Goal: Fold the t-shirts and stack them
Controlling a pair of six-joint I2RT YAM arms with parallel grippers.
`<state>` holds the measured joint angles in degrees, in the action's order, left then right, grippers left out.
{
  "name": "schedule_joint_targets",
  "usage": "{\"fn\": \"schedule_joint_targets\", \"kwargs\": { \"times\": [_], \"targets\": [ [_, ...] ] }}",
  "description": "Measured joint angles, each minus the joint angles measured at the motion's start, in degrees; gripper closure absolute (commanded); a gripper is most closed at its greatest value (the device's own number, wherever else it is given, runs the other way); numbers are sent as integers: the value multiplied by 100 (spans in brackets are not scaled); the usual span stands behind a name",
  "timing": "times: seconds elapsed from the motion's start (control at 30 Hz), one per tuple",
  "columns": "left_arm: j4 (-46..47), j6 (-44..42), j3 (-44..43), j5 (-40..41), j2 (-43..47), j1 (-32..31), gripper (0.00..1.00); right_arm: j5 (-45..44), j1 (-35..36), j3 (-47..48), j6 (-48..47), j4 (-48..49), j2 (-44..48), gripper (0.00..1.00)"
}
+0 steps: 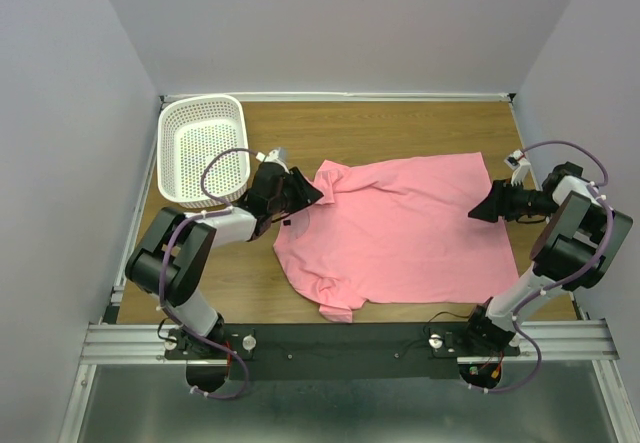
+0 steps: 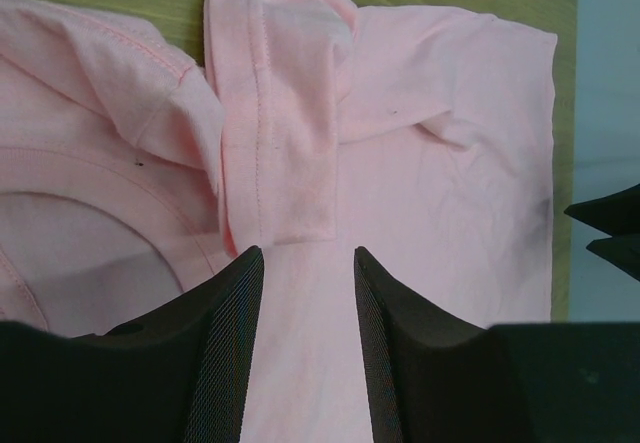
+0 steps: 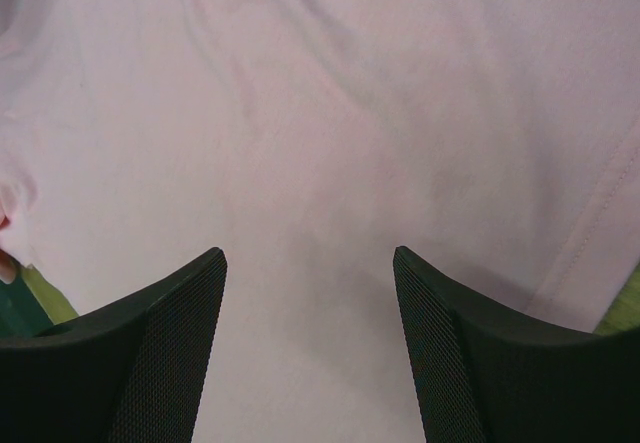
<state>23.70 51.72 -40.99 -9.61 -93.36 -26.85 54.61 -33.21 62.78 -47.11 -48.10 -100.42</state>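
Observation:
One salmon-pink t-shirt point(image 1: 400, 228) lies spread on the wooden table point(image 1: 400, 123), with its neck to the left and its hem to the right. A sleeve point(image 2: 280, 113) is folded over onto the body, next to the round collar point(image 2: 90, 213). My left gripper point(image 1: 315, 195) is low over the cloth at that sleeve. In the left wrist view the left gripper point(image 2: 308, 263) is open, with flat t-shirt point(image 2: 440, 163) showing between its fingers. My right gripper point(image 1: 478, 210) is at the hem edge. In the right wrist view the right gripper point(image 3: 310, 263) is wide open over smooth t-shirt point(image 3: 330, 113).
A white perforated basket point(image 1: 200, 148) stands at the back left corner, just behind my left arm. White walls close in the table on the left, back and right. Bare wood shows behind the shirt and at the front left point(image 1: 230, 283).

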Motion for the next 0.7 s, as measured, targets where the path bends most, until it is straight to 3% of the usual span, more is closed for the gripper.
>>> {"fn": "schedule_joint_targets", "kwargs": {
  "times": [0.57,0.6,0.63,0.7],
  "targets": [
    [-264,-4,-101,85,-446,26,55,0,0,0,4,0,0,24],
    [-275,-7,-131,85,-490,26,57,0,0,0,4,0,0,24],
    [-282,-7,-155,85,-518,26,67,0,0,0,4,-2,0,24],
    [-286,-31,-197,83,-557,26,77,0,0,0,2,0,2,24]
  ]
}}
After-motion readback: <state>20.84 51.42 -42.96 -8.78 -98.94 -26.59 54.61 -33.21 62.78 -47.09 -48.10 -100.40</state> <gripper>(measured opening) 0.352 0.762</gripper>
